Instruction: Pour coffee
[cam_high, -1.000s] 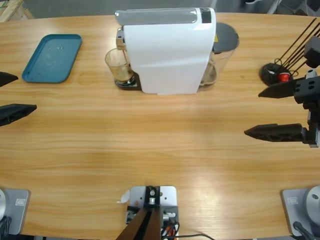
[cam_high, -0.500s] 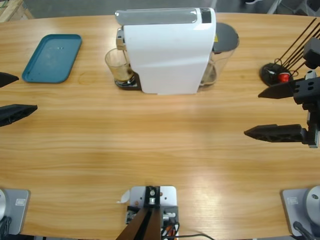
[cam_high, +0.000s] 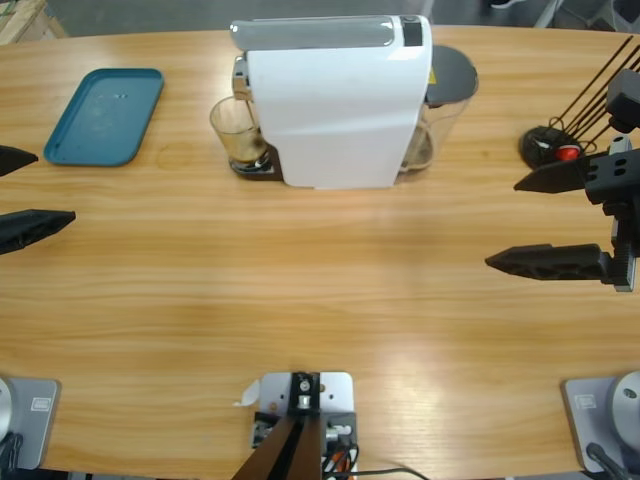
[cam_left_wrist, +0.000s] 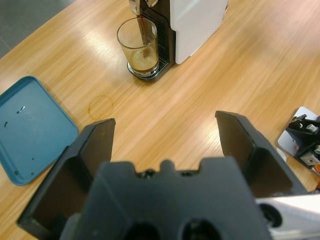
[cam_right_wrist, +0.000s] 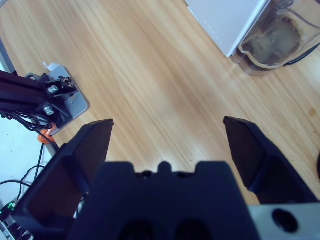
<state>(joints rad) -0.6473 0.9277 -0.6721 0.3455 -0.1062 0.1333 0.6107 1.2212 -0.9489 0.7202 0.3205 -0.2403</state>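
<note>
A white coffee machine (cam_high: 335, 110) stands at the table's far middle. A clear tumbler (cam_high: 236, 130) sits on its drip stand under the spout. In the left wrist view a thin dark stream runs from the spout into the tumbler (cam_left_wrist: 138, 47), and brown coffee (cam_left_wrist: 142, 61) covers its bottom. My left gripper (cam_high: 55, 186) is at the left edge, open and empty, well short of the tumbler; its jaws (cam_left_wrist: 165, 120) frame bare wood. My right gripper (cam_high: 502, 225) is open and empty at the right, away from the machine (cam_right_wrist: 225, 20).
A teal tray (cam_high: 105, 115) lies at the far left, near the tumbler. The machine's clear water tank (cam_high: 447, 100) with a dark lid is on its right side. A black base with a red knob and thin rods (cam_high: 552, 148) stands at far right. A faint ring mark (cam_left_wrist: 100, 105) shows on the wood.
The right gripper has not moved. The left gripper, tumbler and machine have not moved.
</note>
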